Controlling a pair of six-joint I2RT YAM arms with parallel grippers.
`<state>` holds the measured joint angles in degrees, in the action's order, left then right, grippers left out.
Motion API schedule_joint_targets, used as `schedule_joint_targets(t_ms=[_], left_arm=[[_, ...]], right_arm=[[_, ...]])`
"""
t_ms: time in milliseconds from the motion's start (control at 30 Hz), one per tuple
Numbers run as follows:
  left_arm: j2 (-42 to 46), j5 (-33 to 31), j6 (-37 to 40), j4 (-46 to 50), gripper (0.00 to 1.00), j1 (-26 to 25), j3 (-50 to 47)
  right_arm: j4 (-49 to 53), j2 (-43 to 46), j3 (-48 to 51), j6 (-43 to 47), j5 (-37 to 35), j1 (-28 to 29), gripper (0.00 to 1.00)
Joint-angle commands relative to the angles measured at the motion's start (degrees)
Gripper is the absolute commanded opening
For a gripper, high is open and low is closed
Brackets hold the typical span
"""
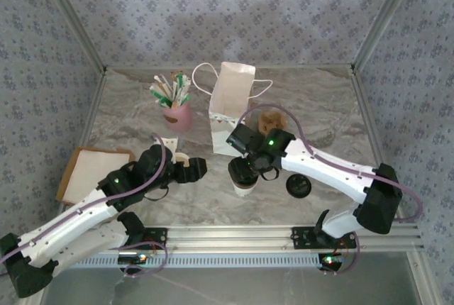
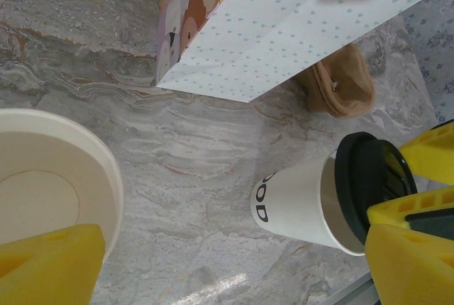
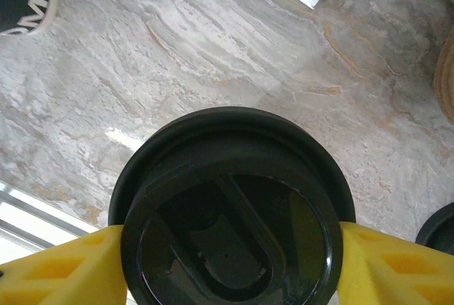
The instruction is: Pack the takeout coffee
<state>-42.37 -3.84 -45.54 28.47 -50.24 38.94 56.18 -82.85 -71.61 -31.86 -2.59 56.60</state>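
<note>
Surface: a grey-and-tan marbled table (image 1: 333, 117) is seen, bare over most of its right half.
Room: the table is enclosed on three sides by walls (image 1: 213, 7) papered in a small blue-grey floral print; aluminium posts are set in the corners and a ribbed rail (image 1: 284, 233) runs along the near edge.
Landmark: a white paper bag (image 1: 228, 106) with cord handles is stood upright at the middle back. Small blue hearts are printed on its narrow side and cartoon figures on its wide face.
Left of the bag: a pink cup (image 1: 178, 116) filled with stirrers and sachets is placed just beside it. A flat brown-and-white pad (image 1: 92, 170) is laid well apart from it, at the table's left edge.
Right of the bag: a brown cup carrier (image 1: 273, 118) is set close by.
Coffee cup: a white coffee cup (image 2: 298, 202) is stood just in front of the bag, still open, with a black lid (image 3: 230, 209) held just over its rim.
Right gripper (image 1: 245, 170): its yellow fingers (image 3: 386, 266) are pressed against opposite sides of the black lid.
Left gripper (image 1: 188, 168): held in front of the bag and to its left, its jaws are spread wide and nothing is clamped; an empty paper cup (image 2: 50, 184) is seen against one finger.
Spare lid (image 1: 298, 186): laid flat in front of the bag, to the right.
</note>
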Motion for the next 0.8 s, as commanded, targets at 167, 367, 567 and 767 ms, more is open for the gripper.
schedule_joint_targets(t_ms=[167,367,567,767], left_arm=[[0.8,0.6,-0.4,-0.6,0.94,0.4,-0.4],[0.7,0.7,-0.5,-0.7,0.94,0.4,-0.4],[0.7,0.8,-0.5,-0.5,0.94,0.5,-0.4],[0.7,0.8,-0.6,-0.5,0.94,0.5,-0.4]], right_arm=[[4.6,-2.5,-2.7,0.9,-3.6,1.5,0.69],[4.1,-3.0,-2.3,1.0,-3.5,1.6,0.69],[2.6,-3.2,-1.7,1.0,-2.8,1.8,0.69],[2.6,-3.2,-1.3,0.7,-2.7,2.0,0.69]])
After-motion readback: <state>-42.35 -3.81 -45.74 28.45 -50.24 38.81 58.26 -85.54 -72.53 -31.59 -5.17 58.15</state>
